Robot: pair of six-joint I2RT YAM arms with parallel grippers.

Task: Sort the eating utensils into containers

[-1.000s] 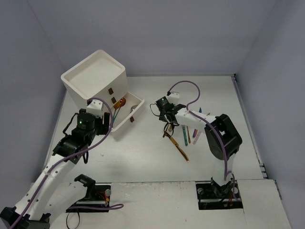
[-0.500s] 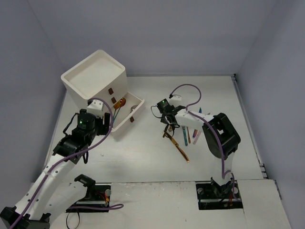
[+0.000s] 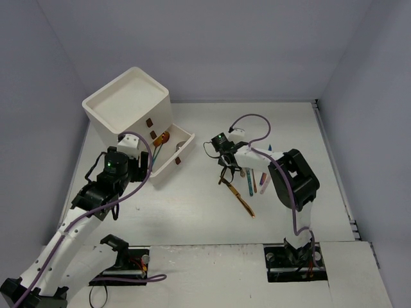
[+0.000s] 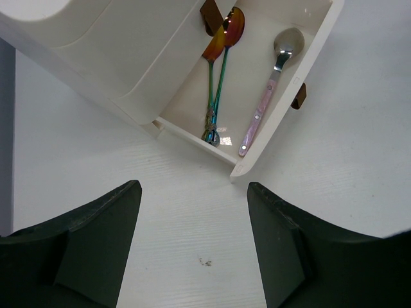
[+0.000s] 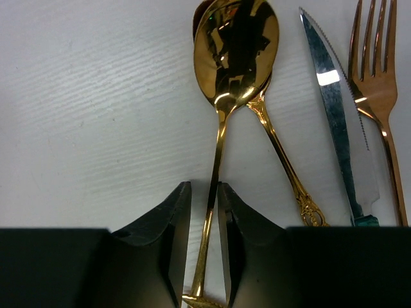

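My right gripper (image 5: 204, 186) is down at the table with the thin handle of a gold spoon (image 5: 237, 51) between its fingers. The jaws are narrow, with slivers of table showing on both sides of the handle. A second gold spoon (image 5: 282, 154), a teal-handled knife (image 5: 337, 122) and a copper fork (image 5: 379, 96) lie beside it. Seen from above, the right gripper (image 3: 226, 172) is at the left of this cluster of utensils (image 3: 252, 183). The white cabinet (image 3: 128, 106) has its bottom drawer (image 4: 282, 115) pulled out. My left gripper (image 4: 192, 186) hovers open just before the drawer, holding nothing.
Two rainbow-tinted spoons (image 4: 218, 83) and a pink-handled silver spoon (image 4: 270, 90) lie in the pulled-out drawer. A gold utensil (image 3: 243, 202) lies nearer the arm bases. Grey walls enclose the table on three sides.
The right gripper's jaws have narrowed around the gold spoon's handle and its arm has sunk a little. The left arm has not moved.
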